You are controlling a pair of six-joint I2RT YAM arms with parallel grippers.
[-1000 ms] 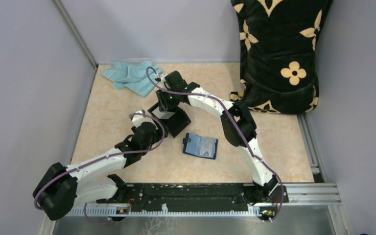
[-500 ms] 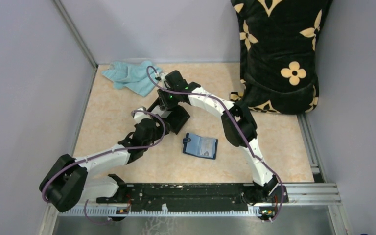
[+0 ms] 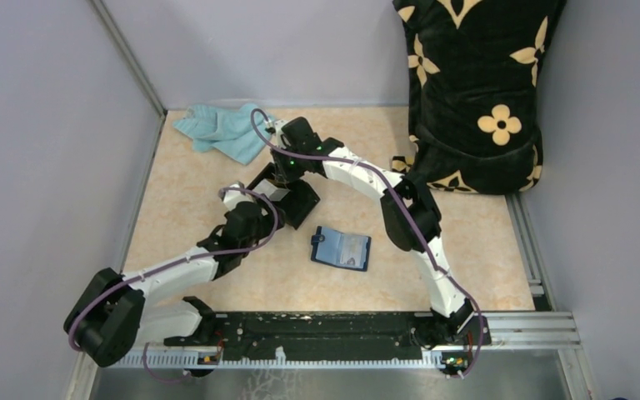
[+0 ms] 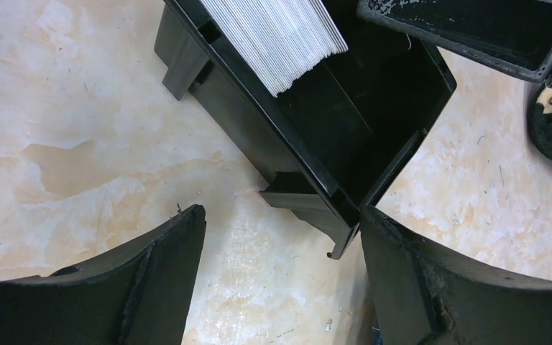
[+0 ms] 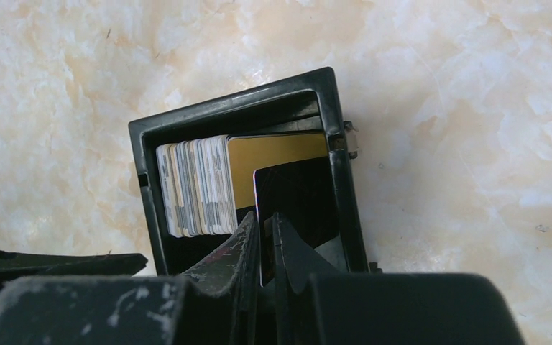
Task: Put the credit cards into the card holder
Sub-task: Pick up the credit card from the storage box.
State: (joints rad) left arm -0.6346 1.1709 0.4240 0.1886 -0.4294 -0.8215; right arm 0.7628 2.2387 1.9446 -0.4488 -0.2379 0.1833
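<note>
The credit cards stand packed on edge in a black open-topped box (image 3: 298, 204): a pale grey-white stack (image 5: 194, 188) and an orange-yellow card (image 5: 277, 152). My right gripper (image 5: 266, 219) reaches down into the box, shut on the thin edge of a dark glossy card (image 5: 295, 198) that stands apart from the stack. Seen from above, the right gripper (image 3: 283, 179) hangs over the box. My left gripper (image 4: 280, 219) is open beside the box (image 4: 316, 180), with the box's near corner just inside its right finger (image 4: 417, 280). The navy card holder (image 3: 341, 248) lies open on the table, right of both grippers.
A teal cloth (image 3: 221, 129) lies at the back left. At the back right a black bag with cream flowers (image 3: 475, 92) leans against the wall. Grey walls close off the left and right sides, and a metal rail (image 3: 325, 333) runs along the near edge.
The right gripper's fingers have drawn together on the dark card inside the box. The left arm has shifted slightly and its gripper stays open by the box.
</note>
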